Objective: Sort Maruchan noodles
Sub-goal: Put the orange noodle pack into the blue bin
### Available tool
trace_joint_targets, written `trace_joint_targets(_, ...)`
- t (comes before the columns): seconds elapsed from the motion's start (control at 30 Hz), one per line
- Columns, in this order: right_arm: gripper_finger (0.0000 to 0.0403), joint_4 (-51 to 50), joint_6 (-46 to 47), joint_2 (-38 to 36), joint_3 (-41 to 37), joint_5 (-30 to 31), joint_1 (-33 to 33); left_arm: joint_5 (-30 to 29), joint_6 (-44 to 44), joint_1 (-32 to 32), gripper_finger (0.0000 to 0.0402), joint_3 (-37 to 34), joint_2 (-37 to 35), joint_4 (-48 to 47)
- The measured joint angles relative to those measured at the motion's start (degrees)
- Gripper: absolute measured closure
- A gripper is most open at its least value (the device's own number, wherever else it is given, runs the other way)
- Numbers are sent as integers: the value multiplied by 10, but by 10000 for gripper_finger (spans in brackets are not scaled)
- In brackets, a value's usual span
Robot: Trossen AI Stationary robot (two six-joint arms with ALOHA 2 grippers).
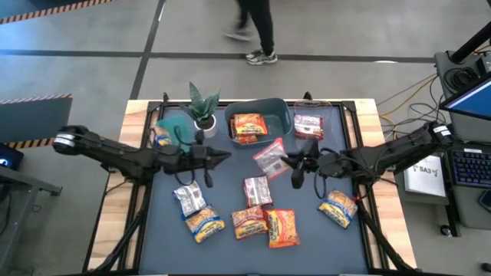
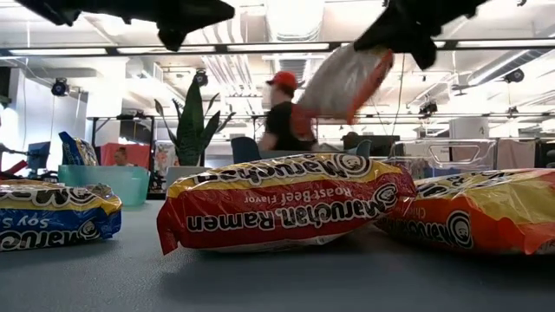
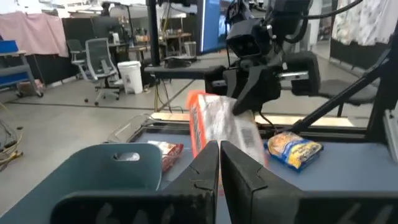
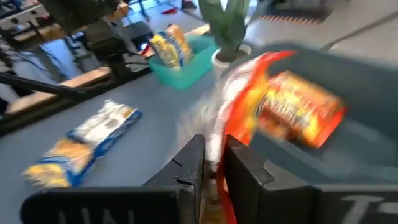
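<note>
The right gripper (image 1: 298, 164) is pinched shut on a red-and-white noodle packet (image 1: 271, 158), which hangs from its fingers, long axis trailing down. The dark bin (image 1: 285, 121) lies just ahead, already holding an orange packet (image 1: 248, 126). The left gripper (image 1: 217, 157), closed and empty, waits opposite.

Two dark jointed arms, silver end caps, black wrist cables, blocky fingers (image 3: 249, 180).

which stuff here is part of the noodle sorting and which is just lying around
Part of the job:
- loose noodle packets on the table
- red packet held by the right end effector
- dark bin holding an orange packet
- teal bin with a blue-yellow packet

Lying about:
- potted plant
- person behind the table
</note>
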Motion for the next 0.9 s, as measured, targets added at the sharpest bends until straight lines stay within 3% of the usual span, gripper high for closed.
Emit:
trace_joint_targets(0.2, 382, -11, -104, 59, 63, 31, -43, 0, 2, 0, 402, -31, -52, 14)
trace_joint_targets(0.37, 394, -128, -106, 107, 139, -8, -77, 1, 2, -1, 402, -48, -76, 12)
trace_joint_targets(0.63, 394, -440, 141, 147, 240, -52, -75, 2, -42, -2, 402, -60, -28, 14)
trace_joint_targets(0.77, 394, -430, 219, 147, 182, -68, -40, 2, -58, -2, 402, -39, 50, 17)
trace_joint_targets(0.9, 394, -346, 247, 154, 100, -63, -20, 2, -58, -2, 402, -1, 130, 20)
